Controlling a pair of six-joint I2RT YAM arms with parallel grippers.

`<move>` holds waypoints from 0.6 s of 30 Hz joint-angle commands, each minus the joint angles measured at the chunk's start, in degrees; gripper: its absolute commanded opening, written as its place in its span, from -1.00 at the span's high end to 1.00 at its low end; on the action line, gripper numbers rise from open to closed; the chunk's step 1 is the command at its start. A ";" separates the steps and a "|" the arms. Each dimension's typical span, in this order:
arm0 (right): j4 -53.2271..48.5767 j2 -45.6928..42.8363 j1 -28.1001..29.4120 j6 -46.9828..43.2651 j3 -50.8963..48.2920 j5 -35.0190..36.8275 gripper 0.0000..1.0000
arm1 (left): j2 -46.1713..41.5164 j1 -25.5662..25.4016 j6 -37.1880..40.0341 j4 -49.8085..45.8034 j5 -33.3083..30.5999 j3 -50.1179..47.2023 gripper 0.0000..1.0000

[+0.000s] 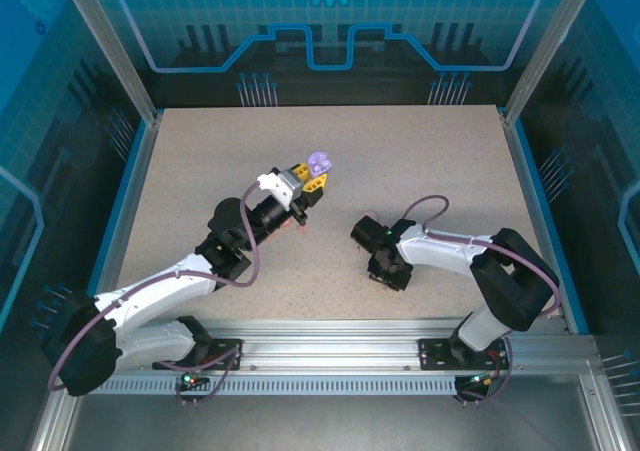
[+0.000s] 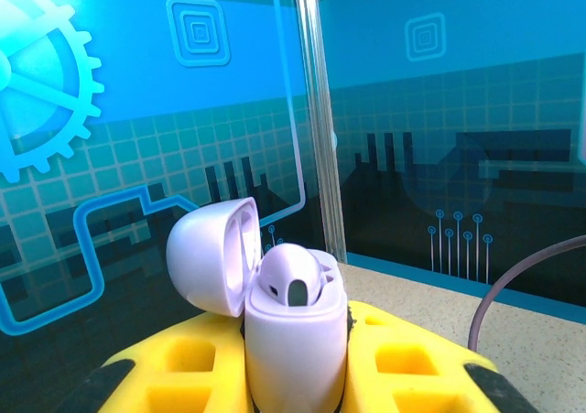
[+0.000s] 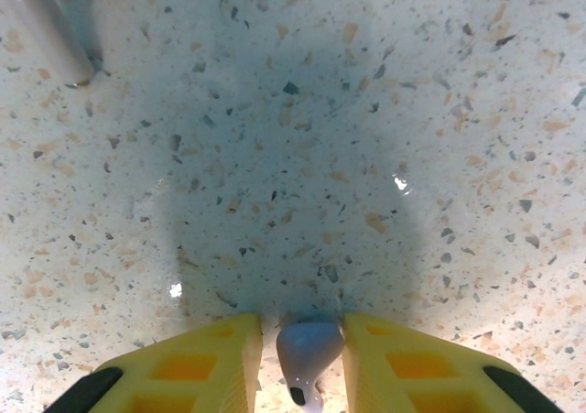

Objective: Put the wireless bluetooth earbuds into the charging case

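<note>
The right gripper (image 3: 302, 340) stood part open around the tiny purple earbud (image 3: 309, 356), seemingly light and slick; the left gripper (image 2: 295, 367) clamped the open charging case (image 2: 295, 326).

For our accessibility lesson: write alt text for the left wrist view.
An open purple case stands clamped between two yellow fingers, one bud seated inside, lid swung left. Behind, a blue patterned wall.

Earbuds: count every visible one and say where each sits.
2. One pale lilac earbud sits in the open lilac plastic charging case held by the left claw; a second pale earbud lies on the speckled table between the fingers of the right claw. Others may be hidden.
</note>
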 commanded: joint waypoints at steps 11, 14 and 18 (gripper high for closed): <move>0.54 -0.25 -2.97 -5.32 -3.93 1.20 0.42 | -0.02 -0.07 -1.75 1.94 -0.19 0.36 1.00; -0.27 0.79 -3.08 -7.27 -2.81 1.96 0.45 | 0.11 -0.03 -1.87 1.96 -0.15 0.58 1.00; 0.19 2.33 -3.08 -8.84 -2.50 1.42 0.47 | 0.27 -0.04 -1.97 1.86 -0.01 0.69 1.00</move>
